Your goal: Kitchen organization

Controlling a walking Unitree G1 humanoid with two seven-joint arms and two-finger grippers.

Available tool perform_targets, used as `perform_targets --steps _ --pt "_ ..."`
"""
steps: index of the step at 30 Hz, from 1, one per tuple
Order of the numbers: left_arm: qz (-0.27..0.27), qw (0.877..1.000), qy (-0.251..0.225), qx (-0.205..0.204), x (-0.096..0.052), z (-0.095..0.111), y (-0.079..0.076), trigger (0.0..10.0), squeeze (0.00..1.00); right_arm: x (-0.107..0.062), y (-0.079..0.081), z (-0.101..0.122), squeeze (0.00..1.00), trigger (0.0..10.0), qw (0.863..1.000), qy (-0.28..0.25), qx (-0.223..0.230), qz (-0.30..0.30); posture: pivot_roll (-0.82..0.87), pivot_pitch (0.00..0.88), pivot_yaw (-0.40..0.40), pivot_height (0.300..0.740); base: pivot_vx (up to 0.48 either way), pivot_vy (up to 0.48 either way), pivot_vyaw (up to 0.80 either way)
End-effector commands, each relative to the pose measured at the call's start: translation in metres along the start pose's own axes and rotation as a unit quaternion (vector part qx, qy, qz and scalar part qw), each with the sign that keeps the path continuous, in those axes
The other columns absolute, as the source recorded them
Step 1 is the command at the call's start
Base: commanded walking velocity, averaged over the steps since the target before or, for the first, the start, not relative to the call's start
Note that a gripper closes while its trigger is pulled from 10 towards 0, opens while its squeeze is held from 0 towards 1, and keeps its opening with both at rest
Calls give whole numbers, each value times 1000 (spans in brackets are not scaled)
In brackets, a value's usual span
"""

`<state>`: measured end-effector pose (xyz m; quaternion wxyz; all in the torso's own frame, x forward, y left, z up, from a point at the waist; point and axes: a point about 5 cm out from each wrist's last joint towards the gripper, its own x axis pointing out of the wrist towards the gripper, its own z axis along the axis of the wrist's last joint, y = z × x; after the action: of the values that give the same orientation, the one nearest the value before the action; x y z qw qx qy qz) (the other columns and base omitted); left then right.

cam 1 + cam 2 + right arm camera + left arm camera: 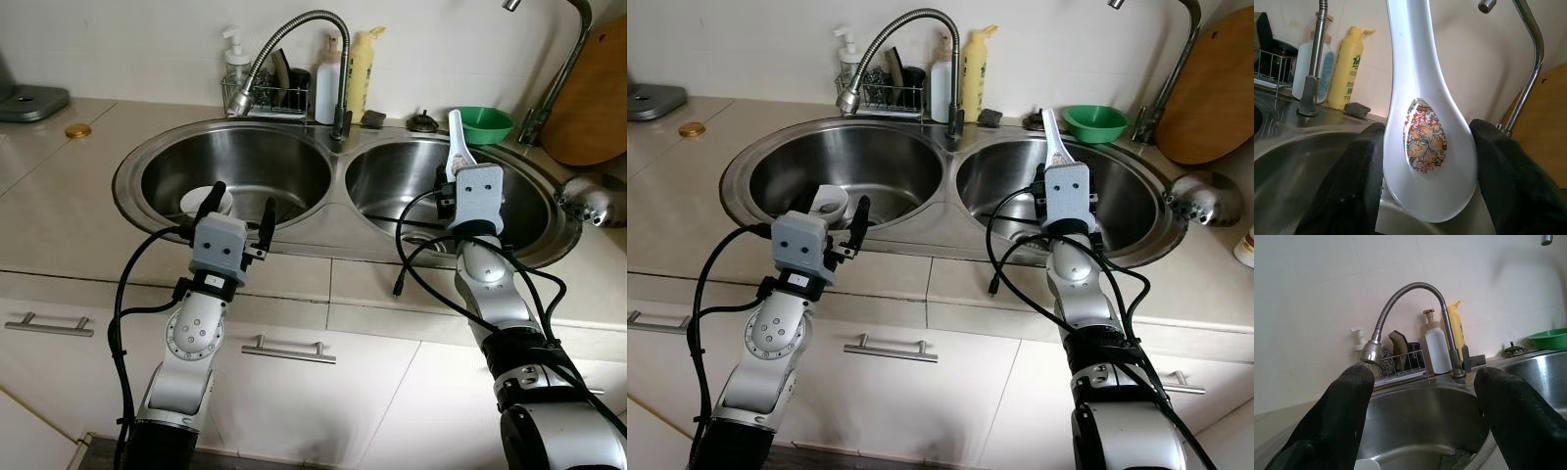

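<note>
Right claw (1425,191) clamping white spoon (1425,122), left claw (238,211) spread wide, empty

A steel double sink (338,186) is set into the beige tiled tabletop (59,186). A small white bowl (201,201) lies in its left basin. The left hand (238,211) hangs over that basin's front rim, fingers apart. The right hand (453,186), over the right basin, grips a white ceramic soup spoon (458,147) with handle upright. Behind the sink stand a wire rack (265,98), a white bottle (328,83) and a yellow bottle (359,70); a green plastic bowl (485,123) sits to their right. A round wooden board (593,98) leans at far right.
</note>
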<state>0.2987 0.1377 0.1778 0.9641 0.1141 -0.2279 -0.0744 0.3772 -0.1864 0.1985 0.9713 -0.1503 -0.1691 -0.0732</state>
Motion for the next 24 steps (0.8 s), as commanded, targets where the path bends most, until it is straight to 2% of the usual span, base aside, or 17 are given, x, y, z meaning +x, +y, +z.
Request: perform_targets --steps 1,3,5,6,7,14,15,16,19,20,21,22,24 --pt "-2 1000 3 -1 -1 -1 -1 10000 0 3 -2 9 0 0 1000 -29 -6 7 68 0 -41 740 0 0 0" --pt "-1 1000 3 -1 -1 -1 -1 10000 0 3 -2 9 0 0 1000 -27 -9 6 68 0 -41 740 0 0 0" --pt "-1 1000 4 -1 -1 -2 -1 10000 0 4 -5 6 0 4118 1000 -10 -12 -10 68 0 -42 740 0 0 0" --pt "-1 1000 4 -1 -1 -2 -1 10000 0 5 -5 5 0 4118 1000 -7 -13 -12 68 0 -42 740 0 0 0" --pt "-1 1000 4 -1 -1 -2 -1 10000 0 5 -6 5 0 10000 1000 -7 -17 -16 68 0 -42 740 0 0 0" --pt "-1 1000 4 0 -1 -2 -1 10000 0 4 -6 5 0 10000 999 -10 -24 -18 68 0 -42 740 0 0 0" --pt "-1 1000 4 0 -1 -2 -1 10000 0 4 -6 5 0 9961 1000 -12 -12 -17 68 0 -42 740 0 0 0" --pt "-2 1000 4 -1 -1 -2 -1 10000 0 3 -6 5 1000 10000 1000 -10 8 -18 67 0 -40 740 0 0 0" --pt "-2 1000 4 -1 -1 -2 -1 10000 0 2 -7 2 1000 10000 999 5 46 -25 67 0 -40 740 0 0 0" --pt "-2 1000 4 -2 -1 -2 -1 10000 0 3 -10 -4 1000 10000 993 35 109 -40 67 0 -40 740 0 0 0" --pt "-2 1000 4 -2 -1 -2 -1 10000 0 3 -11 -8 1000 10000 987 54 146 -48 68 0 -42 740 0 0 0" --pt "-2 1000 4 -2 -1 -2 -1 10000 0 3 -11 -8 1000 10000 987 54 146 -48 68 0 -42 740 0 0 0" --pt "-2 1000 4 -2 -1 -2 -1 10000 0 4 -12 -14 1000 10000 971 86 215 -63 68 0 -42 740 0 0 0"
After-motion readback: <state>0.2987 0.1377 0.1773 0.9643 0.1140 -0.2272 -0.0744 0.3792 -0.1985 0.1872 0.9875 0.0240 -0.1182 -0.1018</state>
